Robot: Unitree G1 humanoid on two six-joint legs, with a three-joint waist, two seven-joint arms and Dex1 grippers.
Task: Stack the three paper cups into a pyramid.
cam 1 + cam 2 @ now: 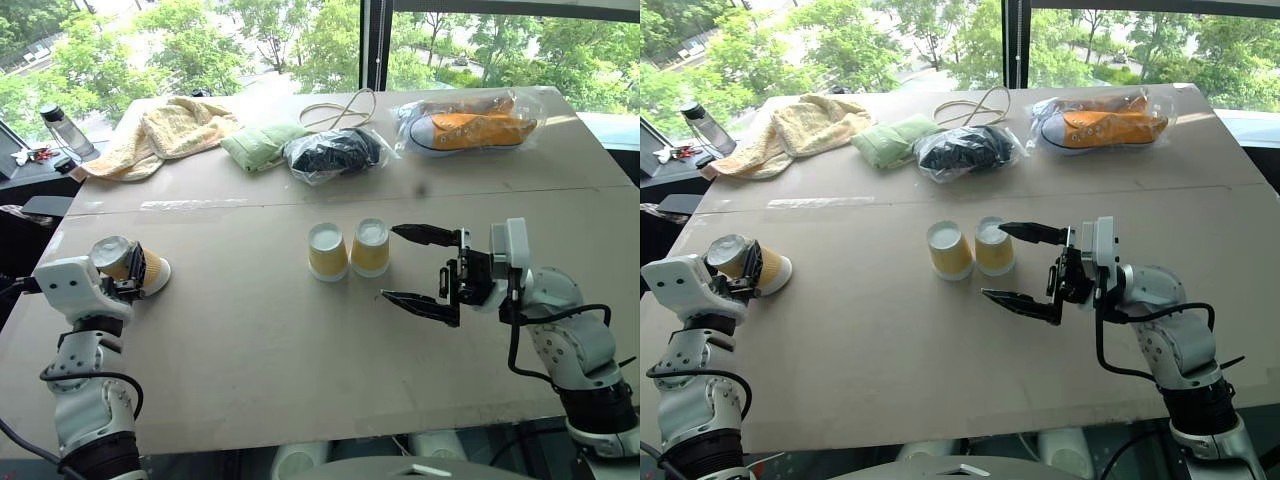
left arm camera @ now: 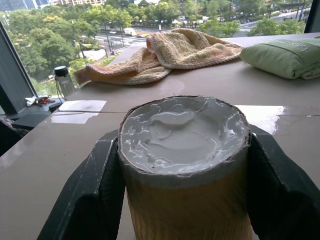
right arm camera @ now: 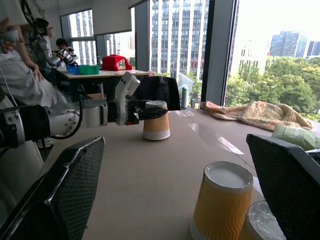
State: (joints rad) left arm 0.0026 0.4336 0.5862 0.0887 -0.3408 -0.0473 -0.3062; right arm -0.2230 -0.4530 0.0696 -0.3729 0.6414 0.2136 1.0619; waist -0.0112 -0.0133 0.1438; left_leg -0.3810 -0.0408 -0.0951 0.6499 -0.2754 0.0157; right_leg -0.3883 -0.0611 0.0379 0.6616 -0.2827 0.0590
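Centrally on the tabletop (image 1: 250, 340), two paper cups (image 1: 328, 251) (image 1: 370, 247) are set upside down side by side, touching, with their white bases upward. Just beside them, toward the right edge, the right pincer (image 1: 417, 268) is held level and pointed at the pair, its two black fingers spread wide apart with nothing between them; the upper fingertip lies close to the nearer cup without contact being visible.

Near the left edge, a third paper cup (image 1: 132, 264) is clamped between the closed fingers of the left pincer (image 1: 125, 283). This cup is upside down, its base turned straight up. In the left wrist view, the two dark fingers (image 2: 95, 190) are seen pressed against opposite sides of the ribbed yellow wall, just below the white base (image 2: 182, 135).

Along the far edge are laid, from left to right, a yellow towel (image 1: 165, 130), a folded green cloth (image 1: 260, 146), a bagged dark item (image 1: 335, 155), a loop of cord (image 1: 345, 108) and a bagged orange shoe (image 1: 470, 128). A bottle (image 1: 65, 130) is seen beyond the far left corner. In the right wrist view, people (image 3: 22, 75) are seen at another table in the background.
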